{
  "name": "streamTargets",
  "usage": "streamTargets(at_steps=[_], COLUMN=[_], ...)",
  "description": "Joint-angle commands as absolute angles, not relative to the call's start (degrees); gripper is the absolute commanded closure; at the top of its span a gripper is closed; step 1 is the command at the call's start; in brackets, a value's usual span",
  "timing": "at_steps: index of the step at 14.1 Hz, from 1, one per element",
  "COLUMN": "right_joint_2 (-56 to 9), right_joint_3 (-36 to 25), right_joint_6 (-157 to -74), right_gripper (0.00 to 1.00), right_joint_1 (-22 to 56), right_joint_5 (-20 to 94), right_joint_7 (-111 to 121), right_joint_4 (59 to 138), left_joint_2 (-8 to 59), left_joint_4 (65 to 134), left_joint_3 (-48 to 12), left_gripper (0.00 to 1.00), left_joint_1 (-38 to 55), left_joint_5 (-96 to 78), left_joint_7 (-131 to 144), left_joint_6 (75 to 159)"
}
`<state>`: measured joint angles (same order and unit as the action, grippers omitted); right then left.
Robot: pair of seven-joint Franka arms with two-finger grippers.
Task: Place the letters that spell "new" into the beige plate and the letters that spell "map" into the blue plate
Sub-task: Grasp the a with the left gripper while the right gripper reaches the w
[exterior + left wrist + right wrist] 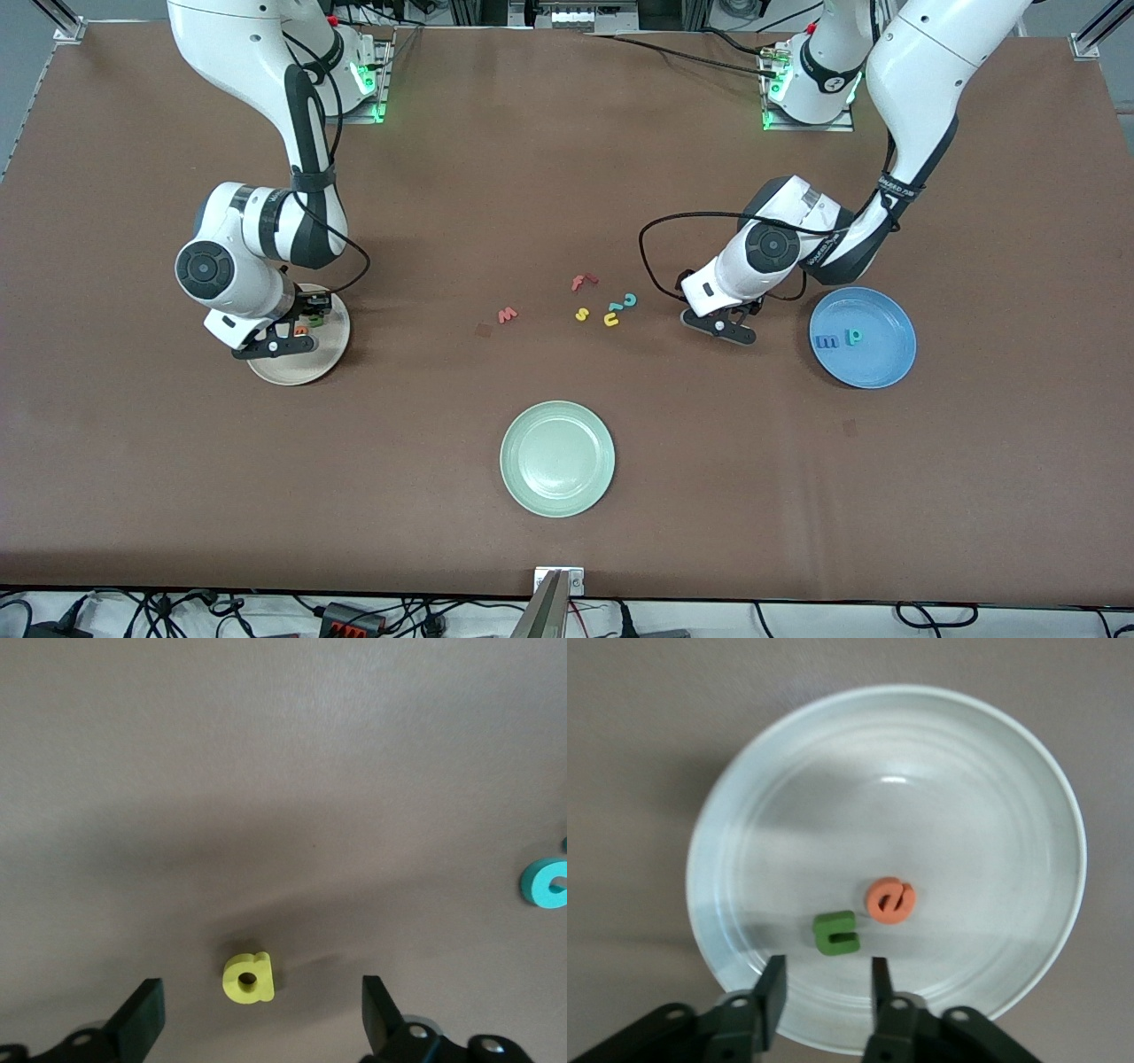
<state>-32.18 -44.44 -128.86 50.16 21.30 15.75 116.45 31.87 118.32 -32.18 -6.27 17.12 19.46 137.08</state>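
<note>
Letter "a" (248, 978) flat on table between spread left claw (264, 1014); right claw (824, 985) apart over beige plate (992, 753).

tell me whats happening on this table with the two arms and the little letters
Two arms are sorting toy letters into plates. The right gripper hangs over the beige plate, fingers apart, with the green n and orange e lying in it. The left gripper is open around the yellow a on the table beside the blue plate, which holds the blue m and teal p. The pinkish-red w is still on the table.
</note>
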Motion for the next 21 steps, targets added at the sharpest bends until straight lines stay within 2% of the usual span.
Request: streamTargets(at_steps=[1, 2, 4, 7, 8, 9, 11, 12, 14, 17, 19, 21], right_joint_2=[-31.47, -31.46, -32.16, -35.23, -36.64, -37.96, -38.67, -38.76, -39.02, -39.2, -39.81, -40.69], right_joint_3=[-44.65, -44.47, -44.47, -40.1, -38.43, -36.93, -35.25, -34.37, -33.58, -32.26, -31.64, -31.47], right_joint_6=[-128.15, -127.88, -128.14, -129.99, -129.99, -129.99, -129.99, -129.99, -129.9, -129.99, -129.9, -129.99], right_gripper=[0.0, 0.0, 0.0, 0.0, 0.0, 0.02, 0.1, 0.19, 0.22, 0.21, 0.21, 0.21], right_joint_1=[50.98, 51.5, 54.91, 56.95, 57.04, 57.22, 57.48, 57.92, 58.62, 60.29, 60.82, 61.96], right_joint_5=[22.32, 22.32, 22.41, 27.4, 28.55, 28.91, 29.62, 29.71, 29.88, 29.88, 29.88, 29.88], right_joint_7=[14.6, 14.07, 13.45, 13.36, 13.53, 12.93, 3.22, -3.71, -18.73, -41.07, -48.4, -54.72], right_joint_4=[113.04, 111.37, 108.56, 103.9, 101.71, 100.04, 98.7, 98.7, 98.79, 98.79, 98.7, 98.7], left_joint_2=[32.25, 32.52, 33.04, 33.57, 33.57, 33.57, 33.49, 32.96, 30.34, 29.27, 29.27, 29.36], left_joint_4=[119.79, 119.79, 119.79, 119.79, 119.79, 119.79, 119.62, 119.36, 118.22, 109.63, 105.4, 103.45], left_joint_3=[-32.26, -32.26, -32.17, -31.73, -31.73, -31.73, -31.73, -31.73, -31.82, -31.9, -31.9, -31.82], left_gripper=[0.26, 0.36, 0.49, 0.51, 0.59, 0.7, 0.81, 0.84, 0.84, 0.84, 0.84, 0.84], left_joint_1=[-7.64, -7.65, -7.38, -7.56, -7.56, -7.56, -7.65, -7.73, -8.08, -8.61, -10.53, -14.57], left_joint_5=[18.72, 18.72, 18.72, 18.72, 18.72, 18.72, 18.72, 18.72, 18.72, 18.72, 18.72, 18.81], left_joint_7=[21.01, 21.27, 22.23, 22.24, 22.24, 22.24, 22.32, 22.24, 22.15, 19.7, 15.58, 10.14], left_joint_6=[139.92, 139.92, 139.92, 140.1, 140.1, 140.1, 139.84, 139.14, 134.77, 119.84, 113.41, 110.4])
